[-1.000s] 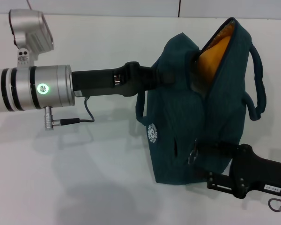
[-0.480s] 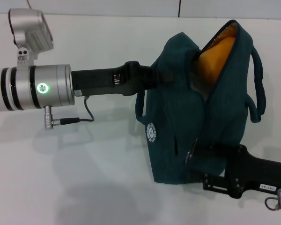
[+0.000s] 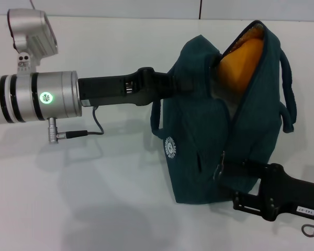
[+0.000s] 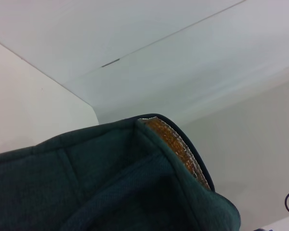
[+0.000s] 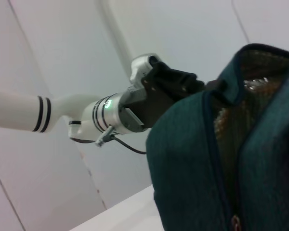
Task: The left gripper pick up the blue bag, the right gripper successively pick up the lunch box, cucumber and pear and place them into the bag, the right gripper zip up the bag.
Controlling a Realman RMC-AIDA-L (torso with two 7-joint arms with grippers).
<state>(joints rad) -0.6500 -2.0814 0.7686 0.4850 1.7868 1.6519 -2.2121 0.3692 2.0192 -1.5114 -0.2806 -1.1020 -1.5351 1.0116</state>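
zipping is the step in hand: blue bag [image 3: 220, 125] hangs above the desk, left gripper [image 3: 180, 86] clenched on its upper edge. right gripper [image 3: 225, 170] is part open beside the zip pull (mouth half open, pear [image 3: 239, 61] showing); next, grasp and pull upward.

- The right end effector [image 3: 225, 168] sits slightly farther right and lower along the blue bag [image 3: 199, 141] than half a second ago.
- The bag's mouth gapes a little wider, showing more orange.
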